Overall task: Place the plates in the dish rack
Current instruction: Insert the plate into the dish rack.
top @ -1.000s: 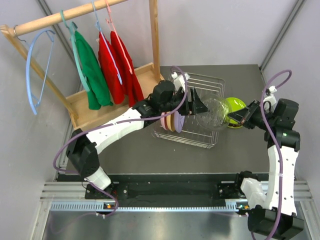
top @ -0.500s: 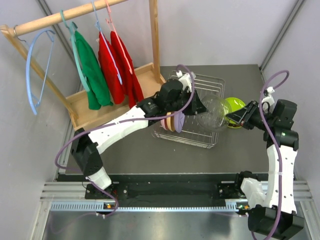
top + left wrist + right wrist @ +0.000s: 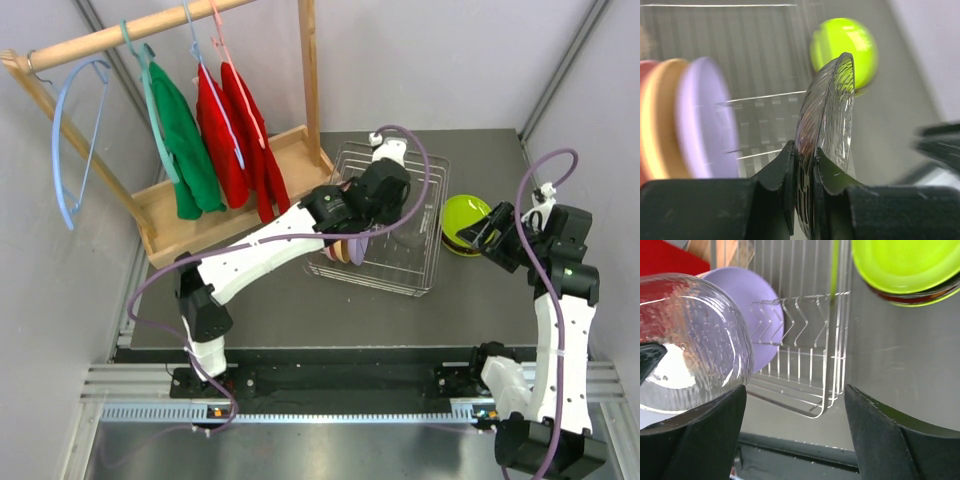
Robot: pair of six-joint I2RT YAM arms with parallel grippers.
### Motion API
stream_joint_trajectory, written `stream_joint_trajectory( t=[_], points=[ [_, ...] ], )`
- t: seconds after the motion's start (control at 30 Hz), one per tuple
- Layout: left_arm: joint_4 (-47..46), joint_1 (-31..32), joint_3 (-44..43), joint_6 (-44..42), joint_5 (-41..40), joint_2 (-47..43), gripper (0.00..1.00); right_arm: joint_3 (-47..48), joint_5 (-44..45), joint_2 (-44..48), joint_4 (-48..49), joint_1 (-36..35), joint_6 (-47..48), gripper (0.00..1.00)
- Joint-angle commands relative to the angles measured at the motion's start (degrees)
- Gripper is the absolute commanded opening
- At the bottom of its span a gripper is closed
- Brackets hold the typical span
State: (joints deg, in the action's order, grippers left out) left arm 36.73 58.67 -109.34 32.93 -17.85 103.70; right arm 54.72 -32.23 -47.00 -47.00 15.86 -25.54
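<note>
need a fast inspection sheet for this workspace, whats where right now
surface: dark grey table, no spills seen
job's things: clear plate upright over the dish rack; lavender plate and orange plate standing in it; lime green plate on a dark plate, right of the rack
clutter: wooden clothes stand with green and red garments, back left
grippers: left gripper shut on the clear plate's rim; right gripper open, empty
cables: purple cable loops above the rack
surroundings: grey walls
</note>
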Motion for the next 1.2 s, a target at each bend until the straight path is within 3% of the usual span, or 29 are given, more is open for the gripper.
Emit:
stream_joint_trajectory(
  t=[0.0,0.27,0.63,1.17],
  points=[
    [10.1,1.3,-4.9,-4.3,-15.6,3.6,0.00,4.1,5.9,2.4,-1.2,-0.4,1.2,0.79],
    [16.3,2.7,-8.3,-6.6,-28.1,8.4,0.00,4.3,7.1,2.6,-1.7,-0.4,1.5,0.80],
    [18.4,3.7,-13.0,-10.6,-36.5,14.7,0.00,4.5,7.7,2.9,-2.5,-0.4,1.9,0.81],
    [15.5,3.5,-12.6,-10.1,-35.2,19.4,0.00,3.0,8.0,2.8,-2.1,-0.4,2.1,0.81]
  ],
)
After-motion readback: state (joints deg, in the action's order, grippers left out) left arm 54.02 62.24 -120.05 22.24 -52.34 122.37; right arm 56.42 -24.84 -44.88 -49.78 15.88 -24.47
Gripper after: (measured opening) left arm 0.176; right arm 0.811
